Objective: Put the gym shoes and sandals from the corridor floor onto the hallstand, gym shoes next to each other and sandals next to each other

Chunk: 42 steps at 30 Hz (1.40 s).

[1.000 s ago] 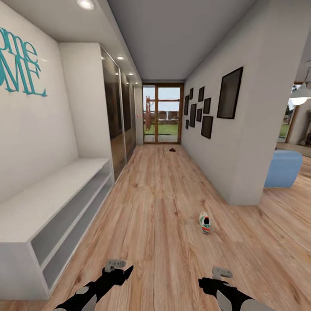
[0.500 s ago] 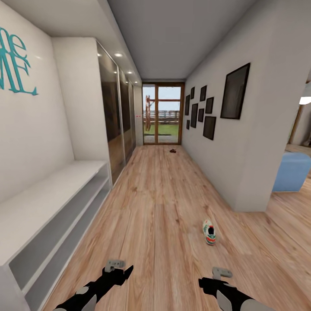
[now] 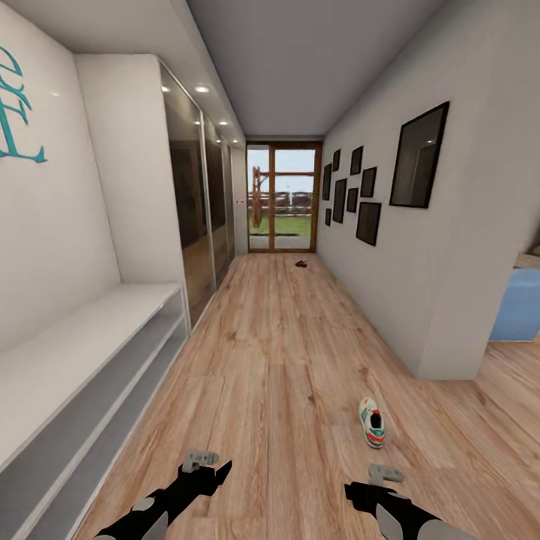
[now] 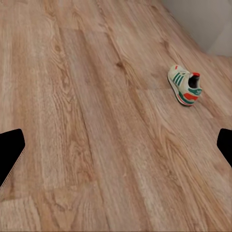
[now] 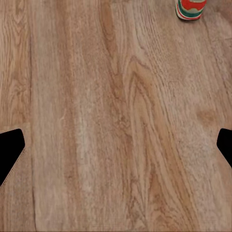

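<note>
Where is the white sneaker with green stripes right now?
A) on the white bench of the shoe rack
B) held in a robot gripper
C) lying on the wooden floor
C: the white sneaker with green stripes lies on the light wood-plank floor, ahead of the right gripper, apart from it.

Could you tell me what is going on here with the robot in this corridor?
The robot is in the corridor with nothing in either arm. The left end effector and right end effector are both open above the corridor floor. One gym shoe lies on the floor ahead of the right arm, not yet picked up. A small dark item lies far down by the glass door, too small to identify. The hallstand stands along the left wall; what shows of it is bare.
</note>
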Tool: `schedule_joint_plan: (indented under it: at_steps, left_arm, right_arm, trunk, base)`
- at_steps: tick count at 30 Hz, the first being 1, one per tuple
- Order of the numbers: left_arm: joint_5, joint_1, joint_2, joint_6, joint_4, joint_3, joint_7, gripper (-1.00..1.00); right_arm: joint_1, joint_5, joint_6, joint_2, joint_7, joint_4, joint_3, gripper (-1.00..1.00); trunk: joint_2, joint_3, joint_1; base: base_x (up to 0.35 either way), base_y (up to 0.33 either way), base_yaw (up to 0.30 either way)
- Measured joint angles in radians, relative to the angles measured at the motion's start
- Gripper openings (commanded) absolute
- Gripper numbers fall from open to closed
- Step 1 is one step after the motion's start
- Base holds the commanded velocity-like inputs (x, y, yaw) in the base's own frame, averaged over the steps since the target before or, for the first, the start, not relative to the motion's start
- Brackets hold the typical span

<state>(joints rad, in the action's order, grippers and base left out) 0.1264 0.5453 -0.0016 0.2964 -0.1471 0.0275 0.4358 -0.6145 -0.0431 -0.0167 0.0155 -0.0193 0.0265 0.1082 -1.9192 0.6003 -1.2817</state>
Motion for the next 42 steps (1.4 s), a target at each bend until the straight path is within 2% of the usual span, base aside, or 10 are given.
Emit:
schedule_joint_plan:
  at_steps: [42]
  left_arm:
    - [0.002, 0.000, -0.002, 0.000, 0.002, 0.000, 0.000, 1.00]
  right_arm:
    - [0.000, 0.000, 0.000, 0.000, 0.000, 0.000, 0.000, 1.00]
  trunk:
    - [0.000, 0.000, 0.000]
  base:
    - [0.349, 0.000, 0.000]
